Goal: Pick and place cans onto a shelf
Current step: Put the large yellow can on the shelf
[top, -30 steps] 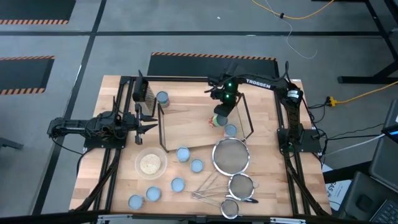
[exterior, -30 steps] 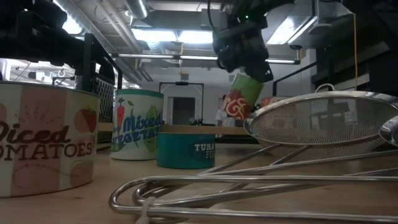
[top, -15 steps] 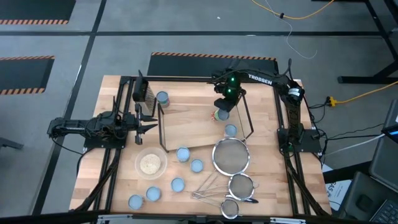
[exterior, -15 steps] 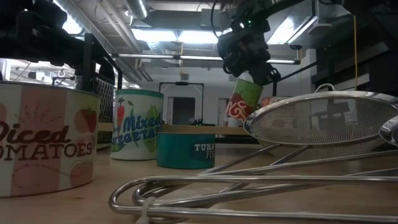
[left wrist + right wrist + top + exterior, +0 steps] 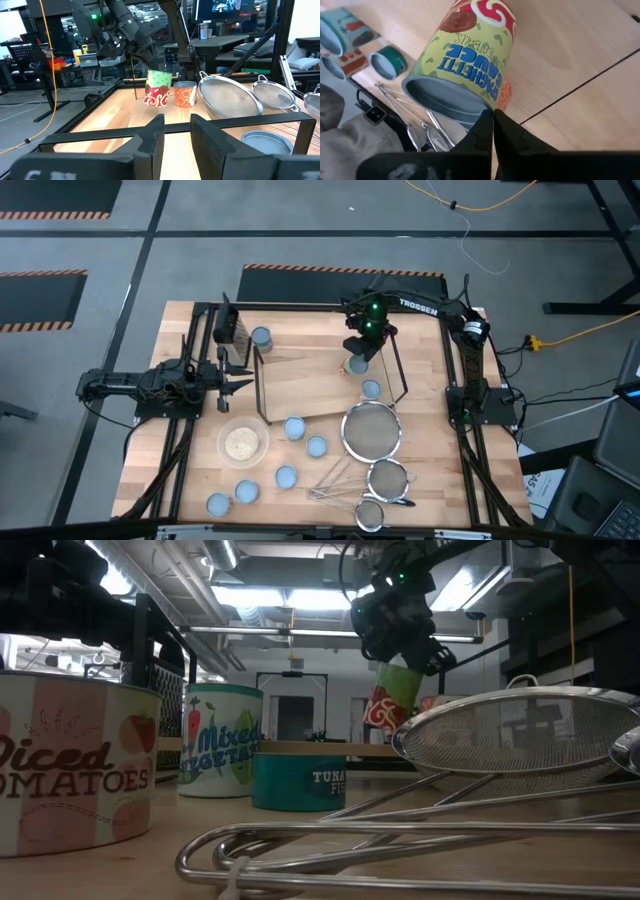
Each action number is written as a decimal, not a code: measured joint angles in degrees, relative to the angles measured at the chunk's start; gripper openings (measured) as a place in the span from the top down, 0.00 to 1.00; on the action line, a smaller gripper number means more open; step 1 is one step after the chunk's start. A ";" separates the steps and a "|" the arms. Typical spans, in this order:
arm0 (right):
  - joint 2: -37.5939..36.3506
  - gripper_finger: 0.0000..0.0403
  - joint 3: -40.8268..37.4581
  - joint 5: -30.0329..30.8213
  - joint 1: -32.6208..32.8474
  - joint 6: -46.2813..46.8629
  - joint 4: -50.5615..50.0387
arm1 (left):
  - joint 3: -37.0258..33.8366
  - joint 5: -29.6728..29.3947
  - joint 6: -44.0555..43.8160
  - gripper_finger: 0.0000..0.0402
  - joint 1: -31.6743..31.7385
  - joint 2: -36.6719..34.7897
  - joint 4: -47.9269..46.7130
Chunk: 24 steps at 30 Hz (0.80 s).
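My right gripper hangs over the far right part of the shelf, shut on a green-yellow spaghetti-sauce can, which also shows in the low view and the left wrist view. An orange-labelled can stands on its base on the shelf board beside it. Several other cans stand on the table, such as two in front of the shelf and one beyond its left end. My left gripper waits open at the shelf's left end. My right gripper holds the can at the rim of its silver upper end, pinched between its two fingers. The fingers come from above, slanting down. The can hangs tilted below them, its red lower end toward the board; whether that end touches the board I cannot tell.
Three wire-mesh strainers and metal utensils lie at the near right. A clear bowl of grains stands near the shelf's left corner, a dark grater at the far left. Black wire frames stand at the shelf's ends.
My right gripper has gone a little toward the table's far and right edges with the can, then held still. The can stays tilted below the fingers.
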 joint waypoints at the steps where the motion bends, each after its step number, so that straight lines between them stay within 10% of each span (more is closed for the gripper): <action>1: 0.02 0.97 0.00 -0.06 -0.02 0.27 0.00 | 0.00 0.00 0.00 0.79 0.02 0.00 0.00; 24: 0.00 0.94 0.00 0.57 0.00 1.17 0.97 | 0.00 -0.01 0.00 0.79 0.02 0.01 -0.01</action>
